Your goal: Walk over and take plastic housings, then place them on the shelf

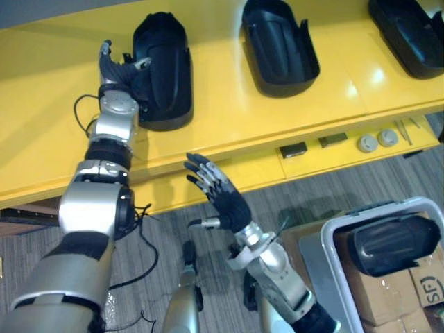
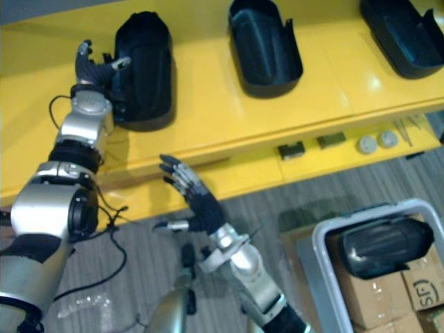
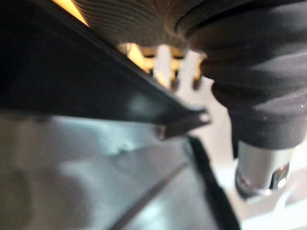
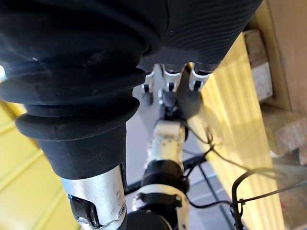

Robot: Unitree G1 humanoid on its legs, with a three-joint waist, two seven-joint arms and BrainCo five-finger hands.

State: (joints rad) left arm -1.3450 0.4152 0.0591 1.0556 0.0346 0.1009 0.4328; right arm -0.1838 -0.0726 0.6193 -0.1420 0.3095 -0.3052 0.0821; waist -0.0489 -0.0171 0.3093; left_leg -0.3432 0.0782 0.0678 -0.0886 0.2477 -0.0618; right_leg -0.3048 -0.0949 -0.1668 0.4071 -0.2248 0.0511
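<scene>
Left hand [image 1: 116, 73] sits high on the yellow shelf [image 1: 229, 118], pressed against the left flank of a black plastic housing shaped like a long rounded shell [image 1: 166, 69]. This housing lies hollow side up on the shelf's top board. The hand touches it, but its fingers are open and it does not have hold of it. The right hand [image 1: 229, 205] hangs lower and nearer the robot, in front of the shelf's lower yellow ledge [image 1: 312, 161]. Its fingers [image 1: 208, 177] are straight and spread wide, the thumb stands out to the side, and nothing is in its grasp. Two more black plastic housings lie on the same top board with their hollow sides up. One is near the middle [image 1: 277, 45] and one is at the far right edge [image 1: 409, 35], each well apart from the one beside the left hand. On the lower ledge lie two small dark blocks [image 1: 293, 149] and, to their right, two small round grey discs [image 1: 378, 141]. At the robot's lower right stands a pale plastic bin [image 1: 335, 274] with another black plastic housing [image 1: 392, 243] lying inside it on top of brown cardboard boxes [image 1: 381, 295]. Grey wood-pattern floor [image 1: 312, 194] shows between the shelf and the bin.
</scene>
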